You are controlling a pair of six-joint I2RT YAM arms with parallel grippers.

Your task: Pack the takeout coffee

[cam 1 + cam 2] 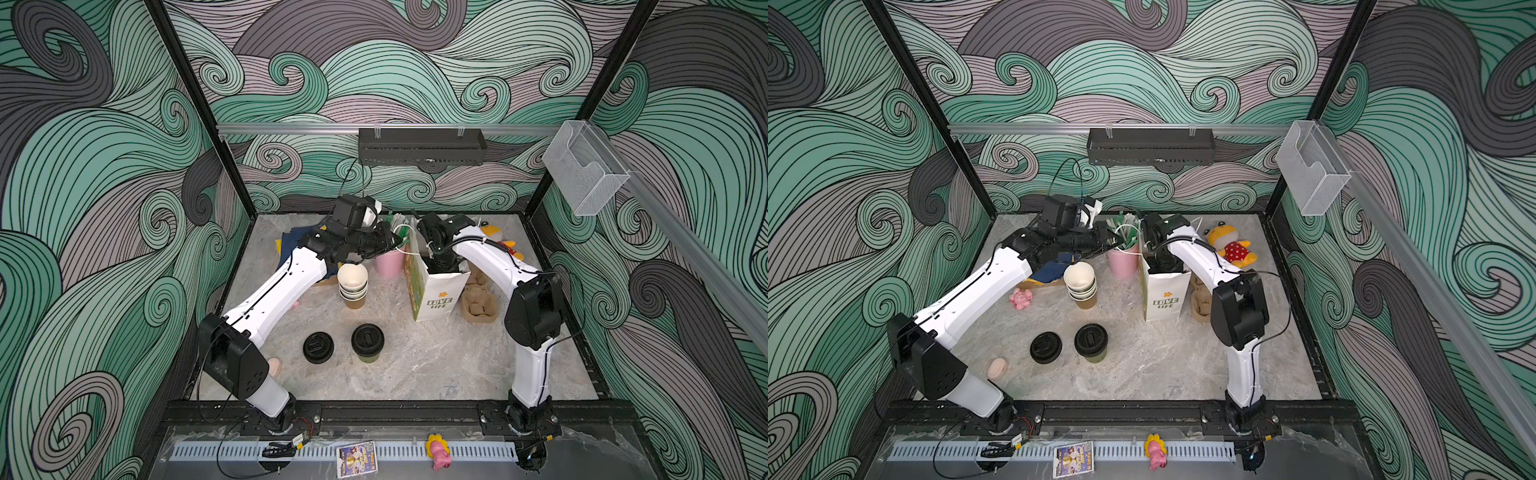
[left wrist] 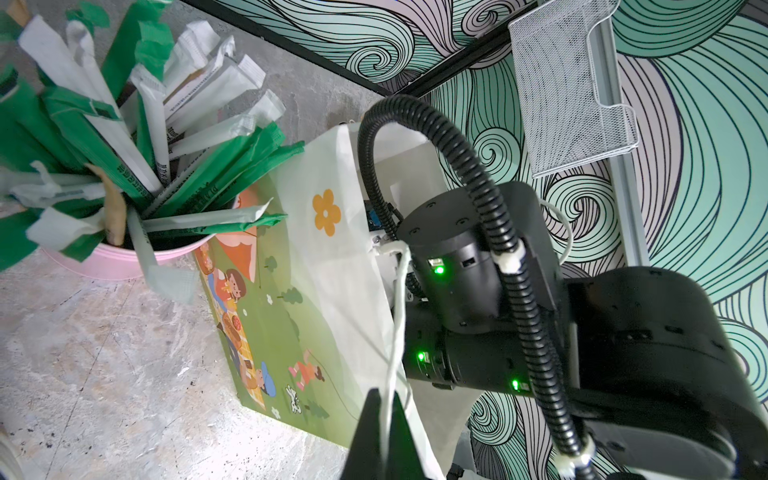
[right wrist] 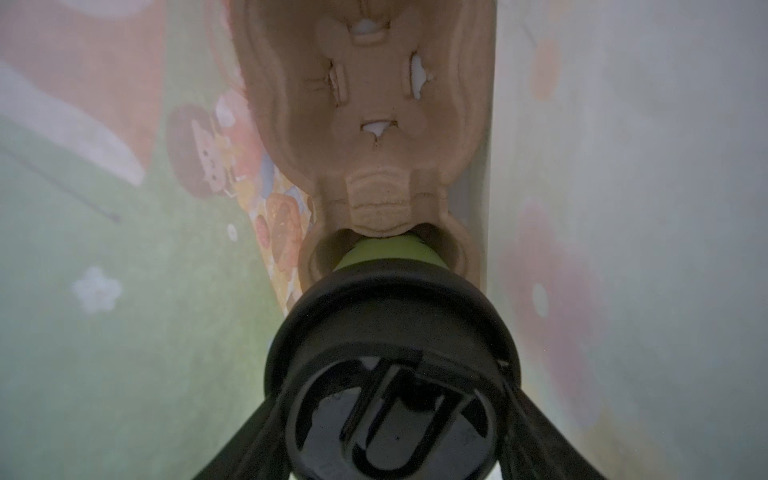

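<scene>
Our right end effector [image 3: 392,405] is down inside the bag [image 1: 440,299]; its fingers [image 3: 249,453] straddle the cup [image 3: 390,253] just under the black lid [image 3: 390,328]; the lid hides the tips, so we cannot tell whether they press on the cup or stand just clear of it. We judge the grasp is taken from above, below the lid, because the narrow bag leaves only a vertical way in, and it keeps the cup upright with its lid seated. The cup's base sits in the near well of the carrier [image 3: 374,124] on the bag's floor; the far well is empty, and we take it as the place meant for the other coffee.

Our left end effector [image 2: 384,409] is clamped together on the bag's white handle [image 2: 397,307]; we read this as holding the mouth open and keeping the light paper bag from tipping while the other arm works inside. To do so the left arm reaches over by the straws [image 1: 392,232].

The second cup [image 1: 368,343] stands lidded and upright on the tabletop [image 1: 436,365], well apart from the bag and just beside a spare lid [image 1: 318,347]. We judge the packing about half done; what comes next calls for a straight lift out, without catching the lid or the bag wall.
</scene>
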